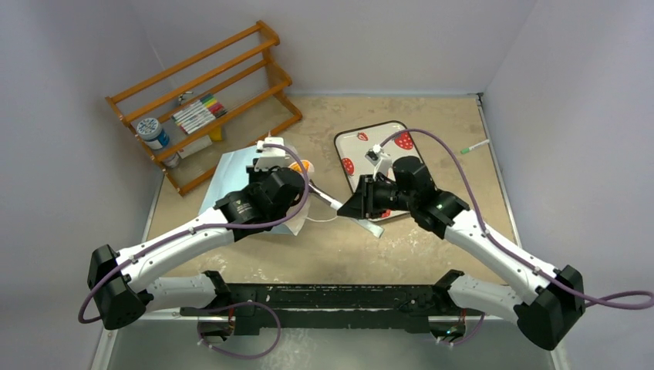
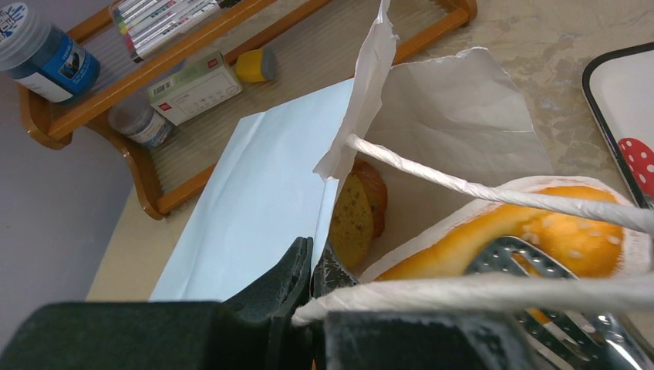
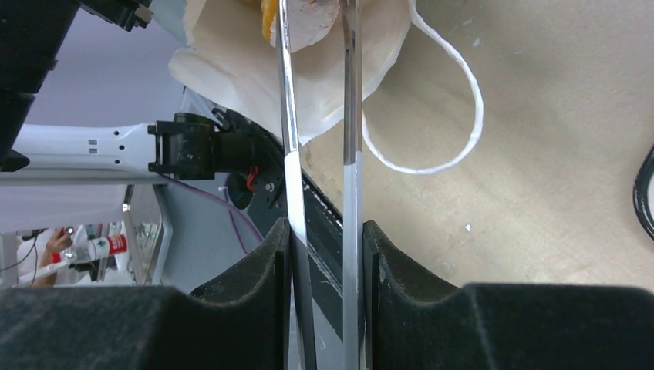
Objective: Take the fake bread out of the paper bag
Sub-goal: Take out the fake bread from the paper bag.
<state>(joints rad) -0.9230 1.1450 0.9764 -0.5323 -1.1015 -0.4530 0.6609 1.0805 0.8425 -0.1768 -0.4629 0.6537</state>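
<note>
The paper bag (image 2: pixel 254 200) is held up, tilted, in the left half of the table (image 1: pixel 432 123), just in front of the wooden rack (image 1: pixel 193 69), with its mouth facing the right edge. The left gripper (image 2: pixel 312 274) is clenched on the bag's near rim where 1 cord handle (image 2: pixel 463 185) leaves it. This grip appears intended to pin the bag and hold the mouth open. The right gripper (image 3: pixel 328 247) is clamped across both arms of the metal tongs (image 3: pixel 352 154), squeezing them. Their slotted head reaches into the mouth and sits against the orange loaf (image 2: pixel 571 227). The fake bread remains inside the bag: the loaf is at the opening, and 2 brown toast slices (image 2: pixel 355 216) stand deeper in against the left wall. The strawberry-print tray (image 1: pixel 385 132) sits right of centre toward the far edge, partly under the right arm. It is the likely set-down place. The cord handle (image 3: pixel 463 116) hangs looped in the air beside the tongs and could snag them. The rack holds markers (image 1: pixel 199 112) and a blue-lidded jar (image 1: pixel 152 131), clear of the work. A pen-like stick (image 1: pixel 476 146) lies near the far right corner.
</note>
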